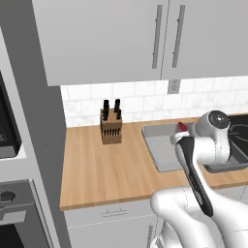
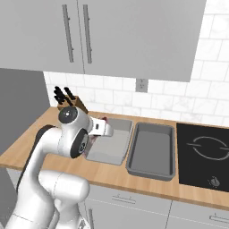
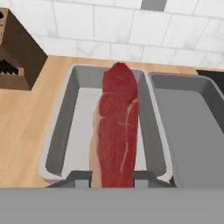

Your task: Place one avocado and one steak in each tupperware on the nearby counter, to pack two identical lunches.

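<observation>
Hand view: gripper [image 3: 112,177] clamped on steak [image 3: 117,127], hanging over left tupperware [image 3: 61,131] near worktop's back edge. Risk: early release drops steak onto rim, between bins.

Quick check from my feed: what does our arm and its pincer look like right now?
The arm is glossy white with rounded, bulbous segments, dark grey-black bands at the joints and a round grey cap on one joint. A long dark strip runs along one link. The pincer has two small dark grey fingertips.

Red steak [image 3: 118,127] above left tupperware [image 3: 65,127], right tupperware [image 3: 192,131] empty
</observation>
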